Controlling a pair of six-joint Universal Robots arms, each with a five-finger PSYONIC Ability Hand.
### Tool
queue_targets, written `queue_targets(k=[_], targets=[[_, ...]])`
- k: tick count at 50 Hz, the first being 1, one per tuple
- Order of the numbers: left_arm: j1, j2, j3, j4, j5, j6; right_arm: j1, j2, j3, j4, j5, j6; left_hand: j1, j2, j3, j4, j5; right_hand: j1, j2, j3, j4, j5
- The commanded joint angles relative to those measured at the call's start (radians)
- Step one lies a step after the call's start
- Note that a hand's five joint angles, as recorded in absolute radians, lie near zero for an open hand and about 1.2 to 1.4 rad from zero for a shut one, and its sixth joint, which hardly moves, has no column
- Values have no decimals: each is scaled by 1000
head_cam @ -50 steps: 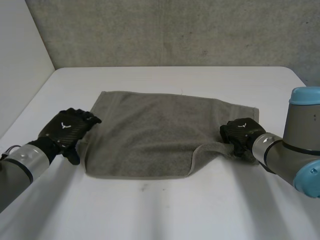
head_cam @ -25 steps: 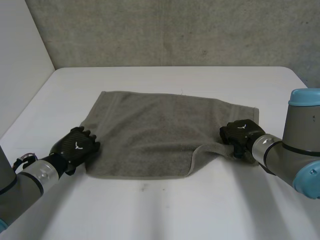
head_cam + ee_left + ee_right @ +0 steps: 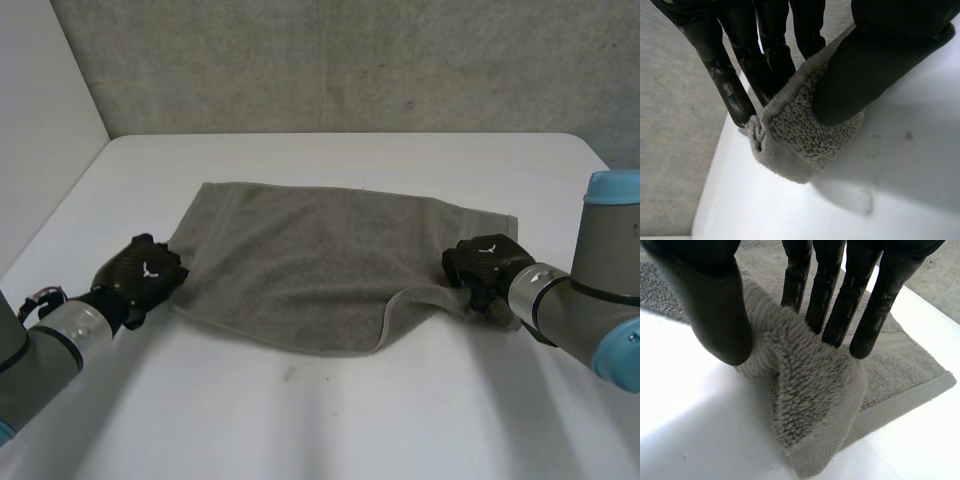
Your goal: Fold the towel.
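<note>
Finds towel (image 3: 320, 255) spread at middle of table (image 3: 330, 420), long axis 9 to 3 o'clock. Pinches its 8 o'clock corner between thumb and fingers of left hand (image 3: 145, 272). Pinches the lifted 4 o'clock corner likewise in right hand (image 3: 482, 262).

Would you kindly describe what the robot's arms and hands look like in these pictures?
The left arm and right arm are grey tubes with silvery wrist rings; the right carries a light-blue cap. The left robot hand and right robot hand are black with a small white emblem on the back.
</note>
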Motion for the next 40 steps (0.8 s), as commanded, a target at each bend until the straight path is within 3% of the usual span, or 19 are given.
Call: queue_targets(k=[1, 11, 16, 24, 31, 40], targets=[[-4, 39, 25, 0, -19, -38, -34, -38, -59, 141, -12, 8, 211, 180, 181, 180, 200, -185, -184, -186, -188, -179], [-26, 61, 94, 0, -111, -213, -94, -50, -239, 364, -116, 27, 211, 180, 181, 180, 200, -179, -178, -180, -182, -173], [-42, 67, 155, -2, -174, -454, -97, -6, -364, 409, -132, 70, 211, 180, 181, 180, 200, -185, -184, -186, -188, -179], [-52, 58, 230, -11, -257, -721, -56, 158, -624, 505, -121, 84, 211, 180, 181, 180, 200, -161, -160, -163, -165, -156], [-52, 53, 258, -11, -303, -777, -10, 371, -850, 642, -104, 82, 211, 180, 181, 180, 200, -170, -169, -171, -173, -164], [-50, 52, 252, -10, -303, -780, 0, 434, -881, 656, -49, 76, 211, 180, 181, 180, 200, -205, -204, -207, -209, -200]])
